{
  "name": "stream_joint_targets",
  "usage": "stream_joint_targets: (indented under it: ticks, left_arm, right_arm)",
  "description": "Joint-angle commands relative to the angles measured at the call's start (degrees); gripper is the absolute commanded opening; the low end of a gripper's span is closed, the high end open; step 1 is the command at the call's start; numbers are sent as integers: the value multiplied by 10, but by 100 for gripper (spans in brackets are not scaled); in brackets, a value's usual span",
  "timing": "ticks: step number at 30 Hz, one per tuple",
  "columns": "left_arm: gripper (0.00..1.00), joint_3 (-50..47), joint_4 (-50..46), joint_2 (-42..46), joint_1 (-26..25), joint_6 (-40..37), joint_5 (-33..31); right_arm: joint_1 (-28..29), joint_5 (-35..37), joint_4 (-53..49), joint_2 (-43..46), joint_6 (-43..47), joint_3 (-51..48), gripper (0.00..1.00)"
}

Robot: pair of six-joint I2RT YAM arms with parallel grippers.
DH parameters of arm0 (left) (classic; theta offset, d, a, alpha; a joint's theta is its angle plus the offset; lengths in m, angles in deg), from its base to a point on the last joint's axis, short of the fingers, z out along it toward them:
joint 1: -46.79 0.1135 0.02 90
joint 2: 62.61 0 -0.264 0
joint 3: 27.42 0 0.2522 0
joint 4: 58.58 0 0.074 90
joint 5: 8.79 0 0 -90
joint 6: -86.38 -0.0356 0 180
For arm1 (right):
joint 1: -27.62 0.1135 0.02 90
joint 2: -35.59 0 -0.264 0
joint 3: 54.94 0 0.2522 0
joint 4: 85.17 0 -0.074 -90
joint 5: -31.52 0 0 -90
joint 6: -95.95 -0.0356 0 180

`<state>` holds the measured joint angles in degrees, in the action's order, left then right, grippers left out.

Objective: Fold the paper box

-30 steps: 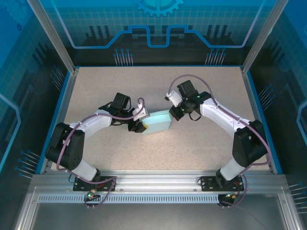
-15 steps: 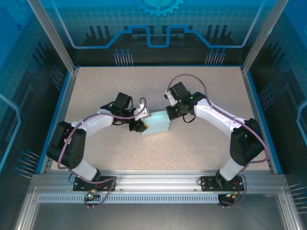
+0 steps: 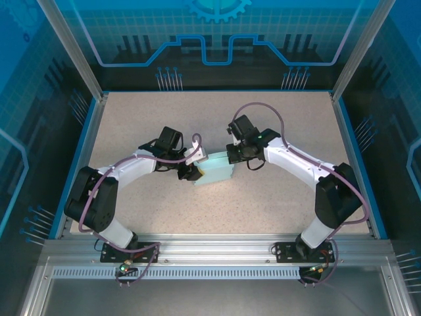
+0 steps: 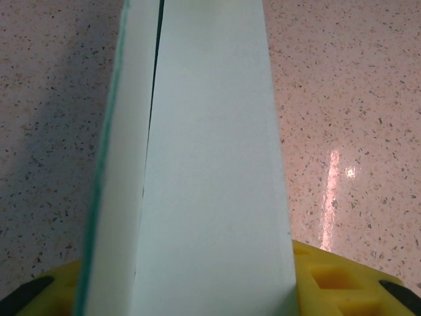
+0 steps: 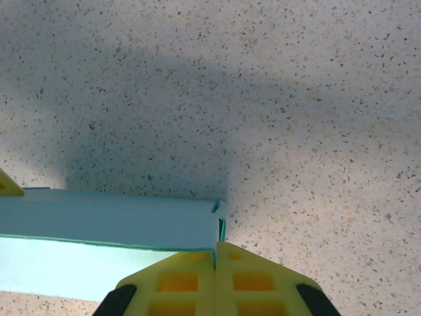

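Note:
The paper box (image 3: 217, 172) is a pale aqua flat box lying mid-table between both arms. My left gripper (image 3: 192, 173) holds its left end. In the left wrist view the paper box (image 4: 210, 164) runs away from the camera, and my left gripper (image 4: 197, 289) is shut across its width, a yellow finger (image 4: 342, 283) at each side. My right gripper (image 3: 229, 160) is at the box's far right corner. In the right wrist view my right gripper (image 5: 216, 249) is shut, its tips touching the end flap of the paper box (image 5: 112, 220). I cannot tell if card is pinched there.
The speckled beige table (image 3: 276, 125) has a raised blue rim (image 3: 84, 145) and blue see-through walls on three sides. The aluminium rail (image 3: 210, 247) carrying both arm bases runs along the near edge.
My right gripper has turned at the box's right end. My left gripper has shifted slightly and tightened on the box's left end.

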<state>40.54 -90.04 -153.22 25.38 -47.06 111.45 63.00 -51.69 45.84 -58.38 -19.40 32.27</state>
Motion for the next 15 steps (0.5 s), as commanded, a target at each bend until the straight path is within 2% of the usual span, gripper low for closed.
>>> stream_joint_targets:
  ticks: [1, 15]
  left_arm:
    - [43, 13, -5, -12, -8, -3, -16]
    - [43, 17, -7, -19, -9, 1, -34]
  right_arm:
    - [19, -21, 11, 3, -32, -23, 0]
    - [27, -10, 36, 32, -46, -69, 0]
